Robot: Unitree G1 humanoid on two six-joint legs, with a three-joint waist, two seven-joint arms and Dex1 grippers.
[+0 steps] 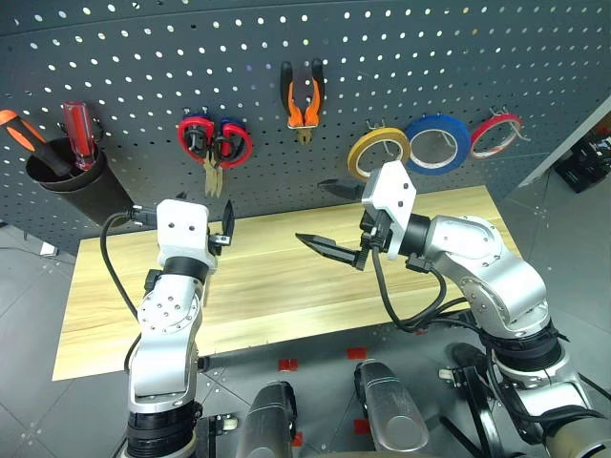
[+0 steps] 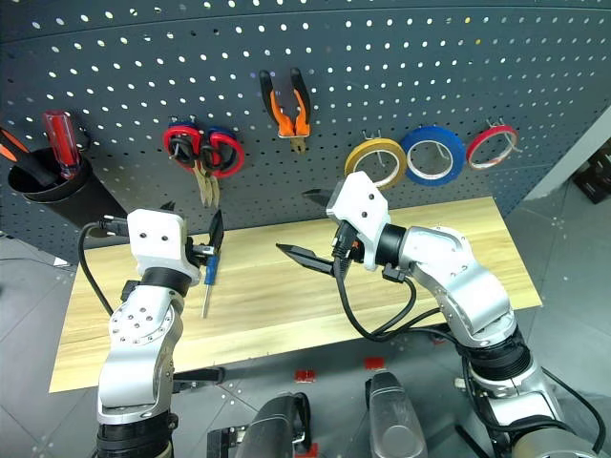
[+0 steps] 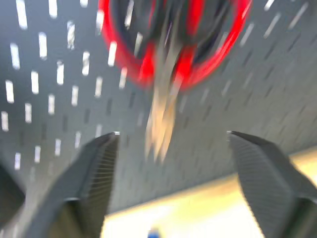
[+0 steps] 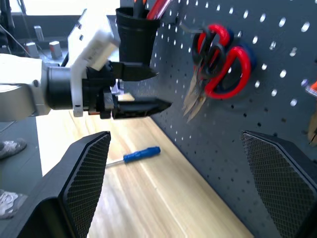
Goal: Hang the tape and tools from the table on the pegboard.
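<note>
Two grippers hang spread and empty over the table (image 1: 286,286): the left gripper (image 2: 196,246) above the blue screwdriver (image 2: 208,277) lying near the far left edge, the right gripper (image 1: 332,218) mid-table. Pliers (image 1: 303,100) and red tape (image 1: 495,134) hang on the pegboard (image 1: 143,57).

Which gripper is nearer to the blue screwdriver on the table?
Left. The left gripper hangs just above the screwdriver; the right gripper is off to the side, over mid-table.
</note>
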